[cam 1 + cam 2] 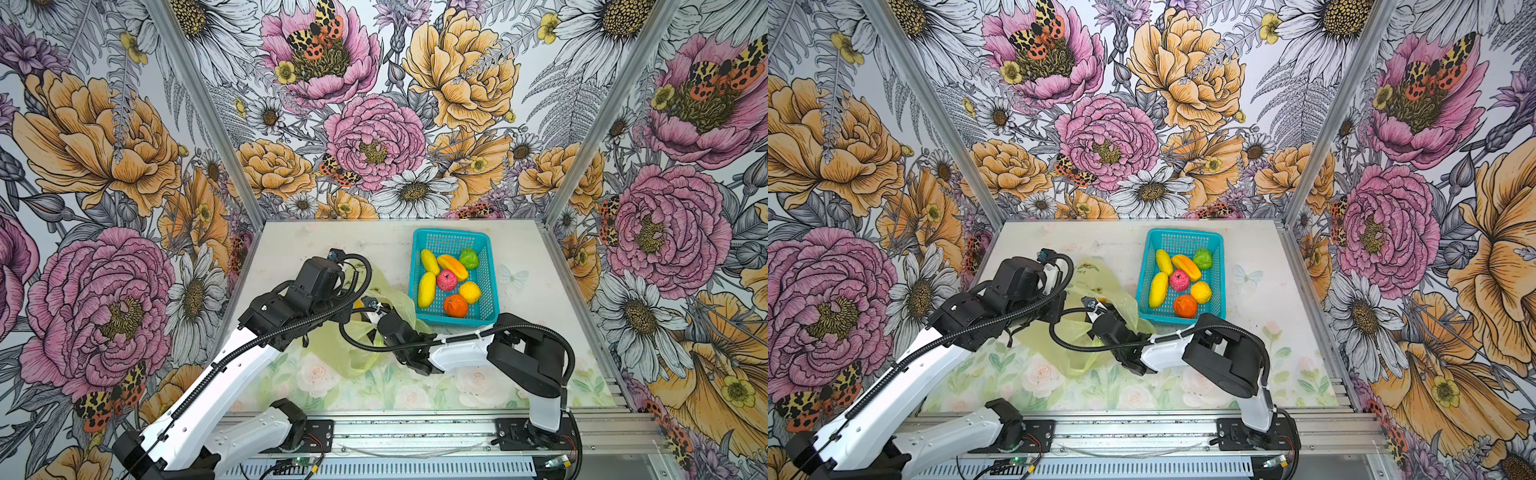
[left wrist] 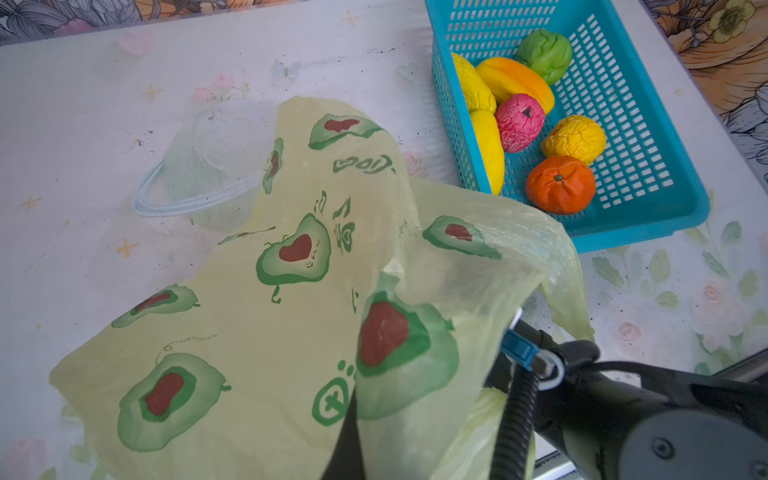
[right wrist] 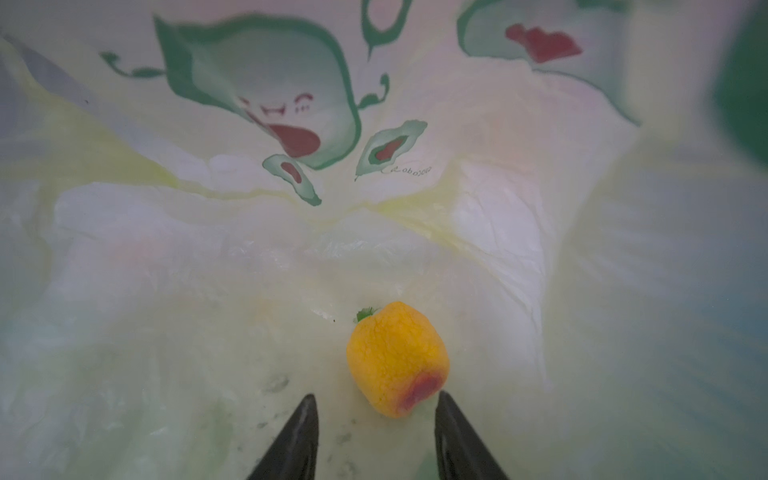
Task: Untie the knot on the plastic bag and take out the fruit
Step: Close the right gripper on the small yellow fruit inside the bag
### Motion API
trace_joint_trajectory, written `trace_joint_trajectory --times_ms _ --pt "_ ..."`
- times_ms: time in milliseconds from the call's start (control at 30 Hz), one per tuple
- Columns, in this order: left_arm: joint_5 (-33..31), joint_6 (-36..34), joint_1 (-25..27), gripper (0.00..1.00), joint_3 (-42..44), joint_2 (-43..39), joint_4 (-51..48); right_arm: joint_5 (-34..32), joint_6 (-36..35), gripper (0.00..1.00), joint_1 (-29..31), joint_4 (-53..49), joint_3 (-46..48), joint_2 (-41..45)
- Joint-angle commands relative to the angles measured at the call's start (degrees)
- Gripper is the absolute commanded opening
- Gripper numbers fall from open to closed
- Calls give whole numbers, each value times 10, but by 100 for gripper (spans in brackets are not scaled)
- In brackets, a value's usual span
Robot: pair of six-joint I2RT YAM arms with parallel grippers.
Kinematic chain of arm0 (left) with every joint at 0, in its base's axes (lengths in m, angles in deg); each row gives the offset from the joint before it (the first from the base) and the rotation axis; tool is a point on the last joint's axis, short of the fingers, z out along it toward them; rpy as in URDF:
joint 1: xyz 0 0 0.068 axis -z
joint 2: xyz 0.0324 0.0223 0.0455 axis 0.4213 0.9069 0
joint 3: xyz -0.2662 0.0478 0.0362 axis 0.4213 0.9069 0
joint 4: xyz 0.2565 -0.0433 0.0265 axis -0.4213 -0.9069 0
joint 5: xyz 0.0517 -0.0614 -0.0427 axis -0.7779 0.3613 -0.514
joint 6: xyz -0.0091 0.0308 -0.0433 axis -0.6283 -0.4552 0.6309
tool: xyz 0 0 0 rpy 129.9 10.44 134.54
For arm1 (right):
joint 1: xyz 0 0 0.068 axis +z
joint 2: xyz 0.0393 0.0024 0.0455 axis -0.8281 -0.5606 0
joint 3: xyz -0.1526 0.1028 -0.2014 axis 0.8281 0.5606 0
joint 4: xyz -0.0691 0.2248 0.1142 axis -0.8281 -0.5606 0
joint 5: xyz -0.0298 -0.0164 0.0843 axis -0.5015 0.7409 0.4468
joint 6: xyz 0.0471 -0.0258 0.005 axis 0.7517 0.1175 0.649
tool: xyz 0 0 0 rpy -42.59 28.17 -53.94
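– Right wrist view: any writing on the bag?

– Tiny script beside a small avocado print. It is too small to be sure of. The left wrist view shows green lettering on the outside among the avocado cartoons, but it is creased and I can't read it.

– Where's the fruit?

– Inside the bag, lying on the film. It's yellow-orange with a red blotch. It sits just ahead of the right gripper, its near end between the fingertips and close against one of them. I can't tell if they touch.

– Jaws?

– About half open, holding nothing.

– And the left gripper?

– Closed tight, with bag film pinched and lifted like a tent.

– Bag's place?

– On the table, between the arms, just beside the basket. Seven more fruits lie in there.
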Motion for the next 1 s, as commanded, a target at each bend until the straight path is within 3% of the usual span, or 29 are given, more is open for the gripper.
trace_joint_trajectory --times_ms 0,300,800,967 --pt "20 -11 5 0 6 -7 18 -36 29 51 -6 -16 -19 -15" --pt "18 -11 5 0 7 -7 18 -75 79 71 -46 -32 -12 -19" --pt "19 -11 5 0 8 -6 18 -66 74 68 -59 -24 -18 -42" --pt "35 -15 6 0 9 -4 22 -23 75 76 -58 -6 -44 -75"
